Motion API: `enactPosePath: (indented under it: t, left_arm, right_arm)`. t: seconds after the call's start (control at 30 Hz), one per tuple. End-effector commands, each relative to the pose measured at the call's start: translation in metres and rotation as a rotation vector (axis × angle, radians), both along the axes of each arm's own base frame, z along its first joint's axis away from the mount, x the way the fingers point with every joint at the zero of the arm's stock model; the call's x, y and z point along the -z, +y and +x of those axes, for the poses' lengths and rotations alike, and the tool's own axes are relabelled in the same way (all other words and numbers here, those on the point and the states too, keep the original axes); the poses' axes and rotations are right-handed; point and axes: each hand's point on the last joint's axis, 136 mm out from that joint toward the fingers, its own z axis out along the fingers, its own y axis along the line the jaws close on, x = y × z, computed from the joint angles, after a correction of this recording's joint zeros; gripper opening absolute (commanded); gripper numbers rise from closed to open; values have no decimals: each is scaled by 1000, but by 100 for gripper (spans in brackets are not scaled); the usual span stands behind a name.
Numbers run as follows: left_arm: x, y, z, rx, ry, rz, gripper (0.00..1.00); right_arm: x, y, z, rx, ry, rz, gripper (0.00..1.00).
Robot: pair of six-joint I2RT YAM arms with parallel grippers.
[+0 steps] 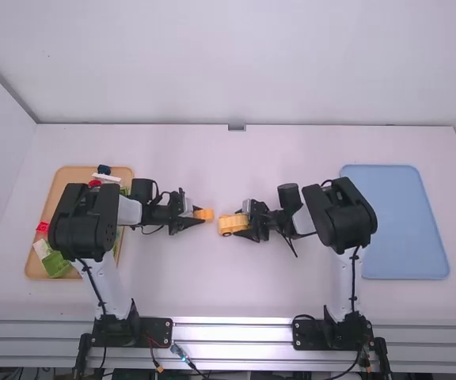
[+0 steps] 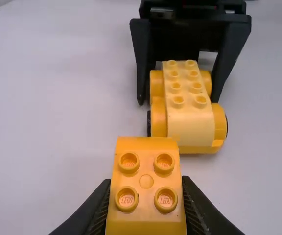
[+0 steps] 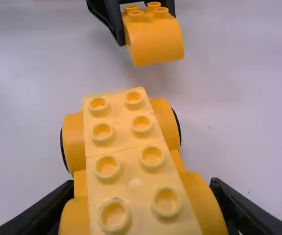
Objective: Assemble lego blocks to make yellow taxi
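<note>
Chassis point(image 3: 124, 142) sits between my right gripper's open fingers inside the bench edges point(image 1: 172, 129), likely to be clamped for steadiness. Left gripper point(image 2: 146, 181) pinches the curved block point(image 2: 146, 210).

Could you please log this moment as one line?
left end effector: holds curved yellow block | right end effector: open around studded yellow car base | block and base: apart | taxi: unfinished

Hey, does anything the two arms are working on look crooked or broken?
Nothing stands out: the wheeled yellow plastic car shows no damage, its top blocks line up, and the curved yellow studded block sits straight in the left gripper.
</note>
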Motion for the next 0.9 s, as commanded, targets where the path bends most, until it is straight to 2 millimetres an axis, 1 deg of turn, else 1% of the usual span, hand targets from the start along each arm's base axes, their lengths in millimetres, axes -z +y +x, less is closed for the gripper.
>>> enactPosePath:
  t: [0.0, 0.03, 0.1, 0.2, 0.27, 0.3, 0.33, 0.4, 0.43, 0.53, 0.63, 0.77, 0.83, 0.87]
  left_arm:
    - [-17, -9, -3, 27, -12, -34, 2]
    - [-18, -10, -3, 27, -12, -34, 2]
    - [-28, -14, -3, 26, -3, -39, 2]
    - [-36, -21, -4, 32, 3, -43, 2]
    - [-36, -24, -4, 32, 2, -27, 2]
    - [-34, -26, -4, 31, -1, -7, 2]
    - [-32, -28, -4, 34, -1, 2, 2]
    - [-32, -32, -7, 45, 2, 5, 2]
    - [-32, -34, -8, 51, 3, 4, 2]
    - [-32, -37, -9, 61, -3, 6, 2]
    - [-32, -37, -9, 61, -3, 6, 2]
    - [-33, -38, -10, 67, 0, -4, 2]
    - [-34, -39, -11, 72, 1, -10, 2]
    - [-33, -39, -12, 72, 4, -8, 2]
  right_arm:
    - [13, -5, -7, 14, 38, -29, 62]
    - [13, -5, -7, 15, 38, -30, 62]
    - [13, -5, -7, 16, 38, -30, 59]
    - [13, -5, -7, 16, 38, -31, 59]
    - [13, -5, -7, 16, 38, -31, 66]
    - [13, -5, -7, 16, 38, -31, 76]
    - [13, -5, -6, 16, 35, -30, 80]
    - [12, -5, -6, 15, 28, -28, 87]
    - [12, -4, -6, 6, 8, -28, 88]
    - [10, -3, -9, -38, -49, -16, 89]
    - [3, -1, -15, -84, -73, 30, 91]
    - [1, -1, -11, -82, -77, 31, 90]
    - [1, -2, -7, -91, -82, 24, 84]
    - [1, -2, -7, -105, -82, 24, 77]
